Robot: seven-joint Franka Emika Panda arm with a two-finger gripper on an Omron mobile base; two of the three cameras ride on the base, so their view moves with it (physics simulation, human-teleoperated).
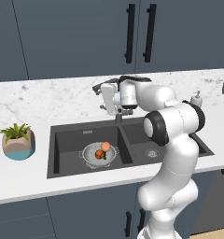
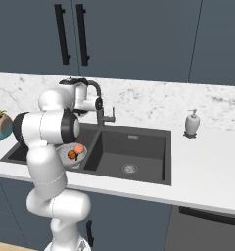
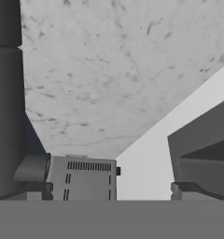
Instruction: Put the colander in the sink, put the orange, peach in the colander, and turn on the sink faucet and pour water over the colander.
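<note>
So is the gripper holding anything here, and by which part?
Nothing is held. The gripper is open beside the sink faucet; the orange and peach lie in the colander.

I'm seeing the colander (image 1: pixel 99 155) gleaming as perforated metal, the sink (image 1: pixel 67 140) looking matt dark grey, the surface (image 1: pixel 48 95) showing smooth veined white marble, the faucet (image 2: pixel 99 105) looking dark matt metal.

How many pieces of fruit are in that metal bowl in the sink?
2: a peach and an orange, side by side in the colander in the sink's left basin. The rim may hide more.
</note>
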